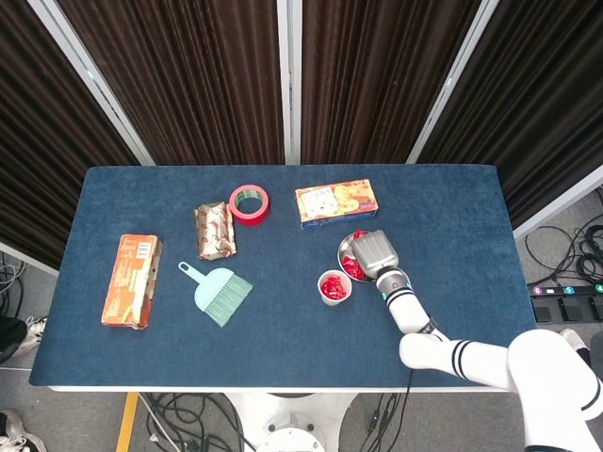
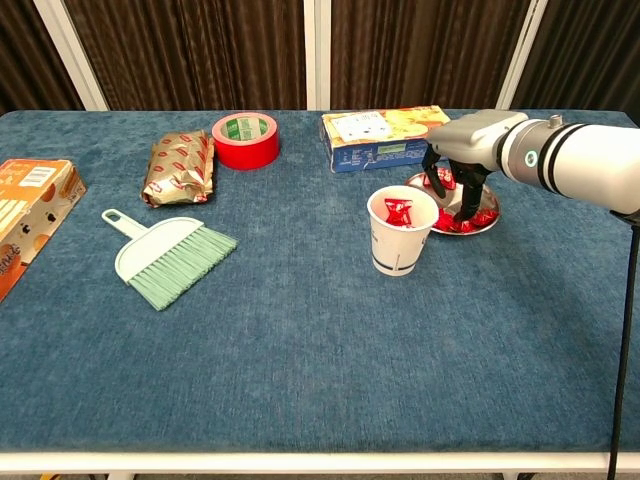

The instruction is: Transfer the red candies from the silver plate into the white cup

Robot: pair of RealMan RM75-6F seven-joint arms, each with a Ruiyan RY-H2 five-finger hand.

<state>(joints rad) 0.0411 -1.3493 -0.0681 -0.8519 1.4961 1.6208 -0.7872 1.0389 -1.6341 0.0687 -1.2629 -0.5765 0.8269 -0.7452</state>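
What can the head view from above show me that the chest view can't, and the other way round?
Only the head view shows the whole orange box at the table's far left, the full blue table outline, and the floor cables.

Only the chest view shows the white cup from the side, and the right hand with its dark fingers reaching down into the silver plate.

Both show red candies in the cup and on the plate, the red tape roll, the green dustpan brush, the foil snack bag and the cookie box.
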